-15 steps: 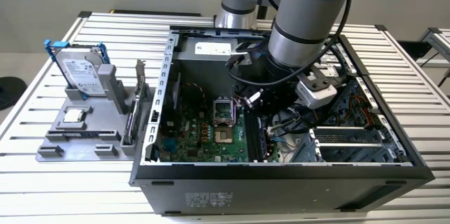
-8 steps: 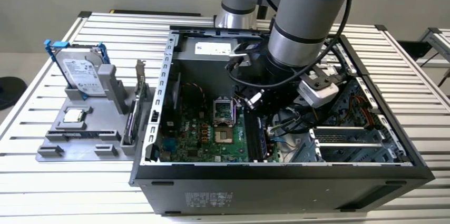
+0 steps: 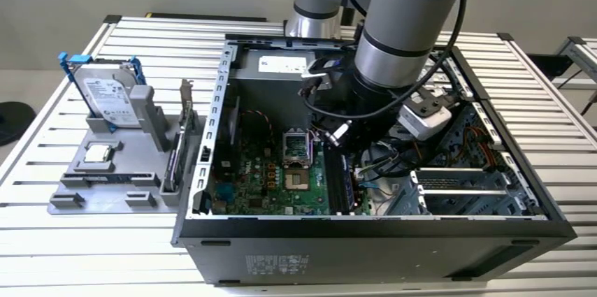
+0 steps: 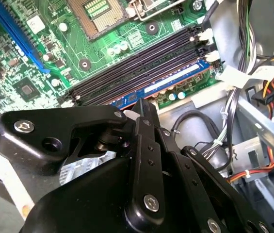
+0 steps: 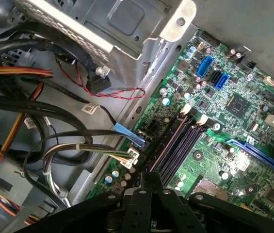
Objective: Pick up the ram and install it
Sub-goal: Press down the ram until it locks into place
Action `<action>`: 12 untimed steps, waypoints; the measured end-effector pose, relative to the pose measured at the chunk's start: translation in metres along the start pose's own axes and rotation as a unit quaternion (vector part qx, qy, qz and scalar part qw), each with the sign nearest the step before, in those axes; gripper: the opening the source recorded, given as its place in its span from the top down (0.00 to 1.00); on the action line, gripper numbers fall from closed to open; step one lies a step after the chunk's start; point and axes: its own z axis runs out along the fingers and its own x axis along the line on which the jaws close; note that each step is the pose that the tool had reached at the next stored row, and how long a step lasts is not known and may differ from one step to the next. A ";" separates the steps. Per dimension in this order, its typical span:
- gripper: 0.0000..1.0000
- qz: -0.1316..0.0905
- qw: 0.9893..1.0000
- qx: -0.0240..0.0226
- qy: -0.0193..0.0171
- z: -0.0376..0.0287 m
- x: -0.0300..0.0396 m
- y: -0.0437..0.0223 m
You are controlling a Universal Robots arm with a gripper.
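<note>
I'm down inside the open computer case, hanging right over the memory slots on the green board. The ram lies along the outermost slot, blue edge and pale label showing, just beyond my gripper. That's where it belongs, lined up between the white end clips. Whether it's fully seated, I can't say. My fingers meet at the stick's edge; gripping or just pressing it, I cannot tell.
</note>
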 end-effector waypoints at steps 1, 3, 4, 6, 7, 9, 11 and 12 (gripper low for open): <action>1.00 -0.006 1.000 0.000 0.000 0.0000 0.0001 -0.0001; 1.00 -0.017 1.000 0.000 0.000 0.0000 0.0001 -0.0004; 1.00 -0.023 1.000 0.000 0.000 0.0000 0.0001 -0.0005; 1.00 -0.035 0.999 -0.001 0.001 0.0000 0.0002 -0.0007; 1.00 -0.041 0.999 -0.001 0.001 0.0000 0.0002 -0.0009; 1.00 -0.053 0.999 -0.001 0.001 0.0000 0.0002 -0.0011; 1.00 -0.064 0.998 -0.001 0.001 0.0000 0.0002 -0.0013; 1.00 -0.070 0.998 -0.001 0.001 0.0000 0.0002 -0.0014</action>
